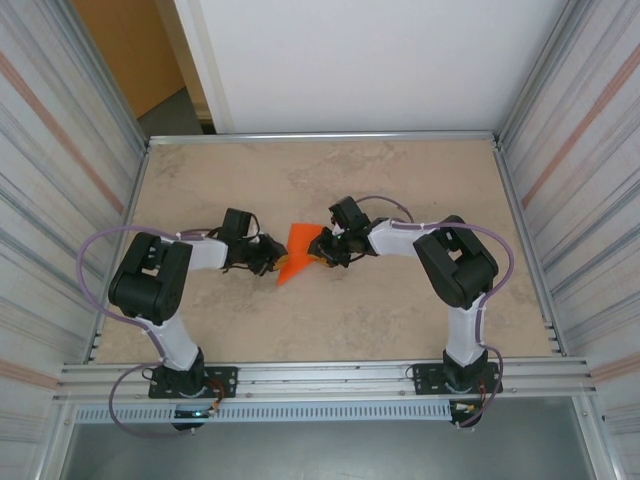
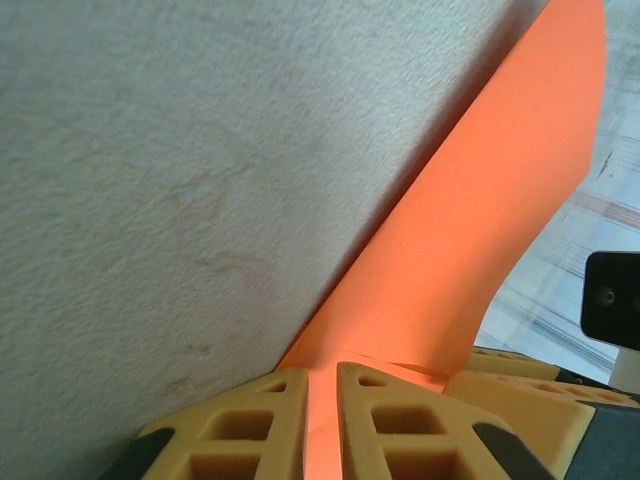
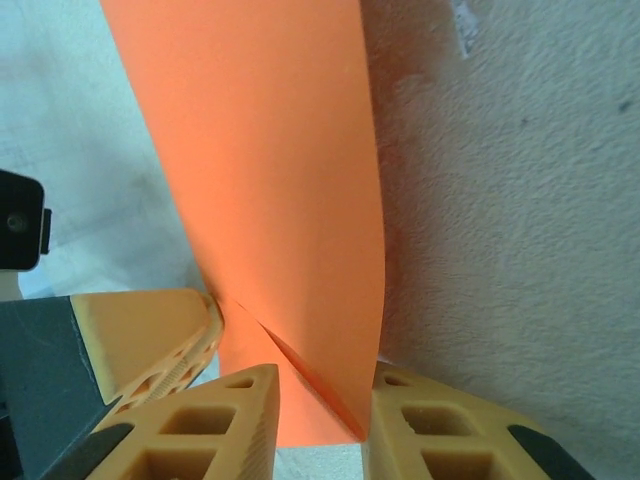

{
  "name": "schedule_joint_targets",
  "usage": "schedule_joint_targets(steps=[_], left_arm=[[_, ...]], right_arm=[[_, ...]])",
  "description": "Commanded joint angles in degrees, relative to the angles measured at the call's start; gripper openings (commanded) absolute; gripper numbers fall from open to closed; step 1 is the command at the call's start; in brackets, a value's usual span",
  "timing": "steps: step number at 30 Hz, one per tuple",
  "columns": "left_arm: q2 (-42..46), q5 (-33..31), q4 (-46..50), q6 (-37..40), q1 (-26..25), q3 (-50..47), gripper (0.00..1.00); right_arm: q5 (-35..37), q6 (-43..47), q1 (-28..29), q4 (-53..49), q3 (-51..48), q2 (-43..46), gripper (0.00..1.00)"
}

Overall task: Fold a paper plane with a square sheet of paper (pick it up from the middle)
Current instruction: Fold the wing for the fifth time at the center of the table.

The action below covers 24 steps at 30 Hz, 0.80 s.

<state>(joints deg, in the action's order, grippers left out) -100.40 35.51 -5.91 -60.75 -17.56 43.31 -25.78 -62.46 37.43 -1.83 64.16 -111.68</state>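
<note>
My left gripper (image 2: 322, 378) is slightly open at the orange sheet (image 1: 297, 252) in the middle of the table (image 1: 400, 310), presumably for creasing, while the right gripper (image 3: 322, 388) straddles its fold (pinching or loose, I cannot tell).

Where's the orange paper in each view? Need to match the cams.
Top external: orange paper at frame centre, mid-table.
Left wrist: orange paper runs from bottom centre up to the top right corner.
Right wrist: orange paper runs from top centre down to bottom centre.
Shared landmark: the mottled beige table, next to the paper in all three.
</note>
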Motion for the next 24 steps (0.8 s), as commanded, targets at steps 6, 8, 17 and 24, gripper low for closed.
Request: schedule_joint_targets(steps=[6, 8, 17, 24], left_arm=[[1.0, -0.3, 1.3, 1.4, 0.2, -0.8, 0.21], [2.7, -0.5, 1.5, 3.6, 0.1, -0.3, 0.25], [10.2, -6.4, 4.6, 21.7, -5.8, 3.0, 0.51], [11.8, -14.3, 4.9, 37.1, -13.5, 4.3, 0.66]], right_arm=[[-0.5, -0.4, 0.0, 2.7, -0.5, 0.0, 0.1], [0.3, -0.4, -0.4, 2.7, -0.9, 0.6, 0.05], [5.3, -0.4, -2.9, 2.5, -6.7, 8.3, 0.0], [7.0, -2.8, -5.1, 0.7, -11.5, 14.4, 0.0]])
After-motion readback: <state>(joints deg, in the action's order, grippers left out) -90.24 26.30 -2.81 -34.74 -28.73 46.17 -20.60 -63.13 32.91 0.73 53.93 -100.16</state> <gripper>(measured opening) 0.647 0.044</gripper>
